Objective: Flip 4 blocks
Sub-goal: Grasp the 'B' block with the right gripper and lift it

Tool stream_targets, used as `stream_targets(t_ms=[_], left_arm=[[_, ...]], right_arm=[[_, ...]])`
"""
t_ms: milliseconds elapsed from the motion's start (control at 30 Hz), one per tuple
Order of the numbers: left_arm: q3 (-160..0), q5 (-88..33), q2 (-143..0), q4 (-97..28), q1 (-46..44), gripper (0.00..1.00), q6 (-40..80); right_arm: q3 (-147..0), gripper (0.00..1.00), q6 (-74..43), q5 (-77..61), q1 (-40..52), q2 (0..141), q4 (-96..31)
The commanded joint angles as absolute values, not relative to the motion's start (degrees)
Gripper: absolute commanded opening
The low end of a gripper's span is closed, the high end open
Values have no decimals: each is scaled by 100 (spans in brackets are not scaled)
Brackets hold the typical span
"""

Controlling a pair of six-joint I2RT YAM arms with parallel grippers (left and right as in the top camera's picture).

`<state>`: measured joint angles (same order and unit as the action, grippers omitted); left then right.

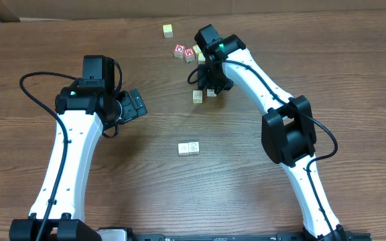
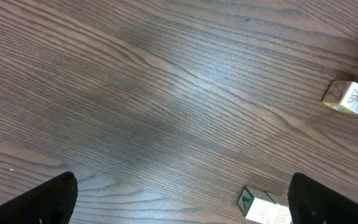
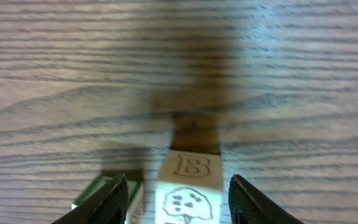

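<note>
The B block (image 3: 190,180) sits between the fingers of the right hand (image 3: 179,185). They stand apart on either side of it with a gap showing, so the hand is open and not gripping. It lies toward the far edge of the surface (image 1: 354,80). A second block (image 1: 198,96) is just beside it, and a pair of blocks (image 1: 193,147) touch at mid-surface. The left hand (image 1: 134,104) hangs wide open, empty.

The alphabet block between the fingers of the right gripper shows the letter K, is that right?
Not quite. The alphabet block between the fingers of the right gripper shows the letter B, not K. The right wrist view shows it plainly.
</note>
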<state>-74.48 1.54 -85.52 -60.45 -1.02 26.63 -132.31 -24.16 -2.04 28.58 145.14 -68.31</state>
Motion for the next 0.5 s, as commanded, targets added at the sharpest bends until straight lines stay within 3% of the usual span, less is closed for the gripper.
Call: stream_targets(t_ms=[0,200,300,467], left_arm=[[-7509,167,-8549,-6042,-78,100,2637],[-7509,167,-8549,-6042,-78,100,2637],[-7509,167,-8549,-6040,-78,100,2637],[-7509,167,-8549,-6042,-78,100,2637]], right_arm=[[-13238,53,-2427,-91,2849,14588,-6945],[-13238,46,-2427,-89,2851,14588,-7017],[-13238,36,-2427,-91,2849,14588,-7019],[-13246,35,-2427,-93,2849,14577,-7041]])
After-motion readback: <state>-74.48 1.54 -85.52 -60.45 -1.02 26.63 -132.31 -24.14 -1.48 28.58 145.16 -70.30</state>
